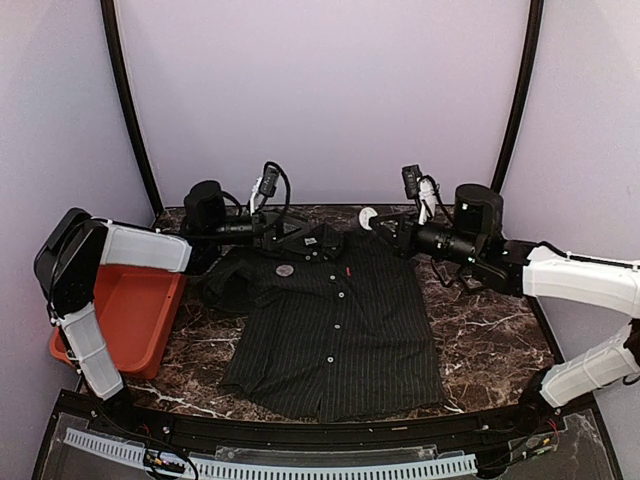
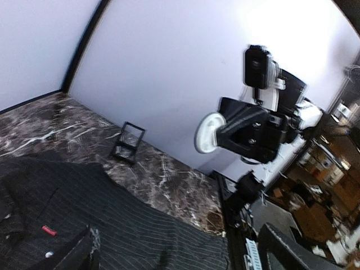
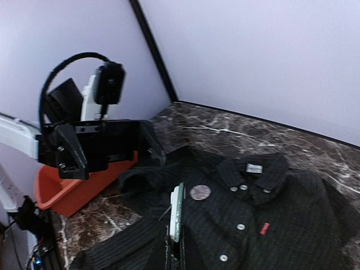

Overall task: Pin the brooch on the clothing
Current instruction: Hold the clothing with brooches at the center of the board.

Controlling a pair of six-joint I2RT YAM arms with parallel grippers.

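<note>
Nearest us, the hem of the dark pinstriped shirt (image 1: 335,330) lies flat on the marbled counter (image 1: 490,340), button side up, with its collar toward the far side. To the left of it an orange bin (image 1: 135,310) sits at the counter's left edge, partly hidden by the left arm. Farther up the shirt we see a small red tag (image 1: 348,271) to the right of the buttons. To the left of them, just below the collar, a round greyish patch is on the cloth; we cannot tell whether a pin goes through there. Just beyond the patch, at the shirt's left shoulder, the left hand (image 1: 283,232) hovers with its fingers spread wide and nothing between them. Across the collar, at the shirt's far right corner, the right hand (image 1: 376,222) is closed on the thin white brooch (image 1: 367,216), which is held clear of the cloth. Behind both hands stands the pale wall (image 1: 330,90).
</note>
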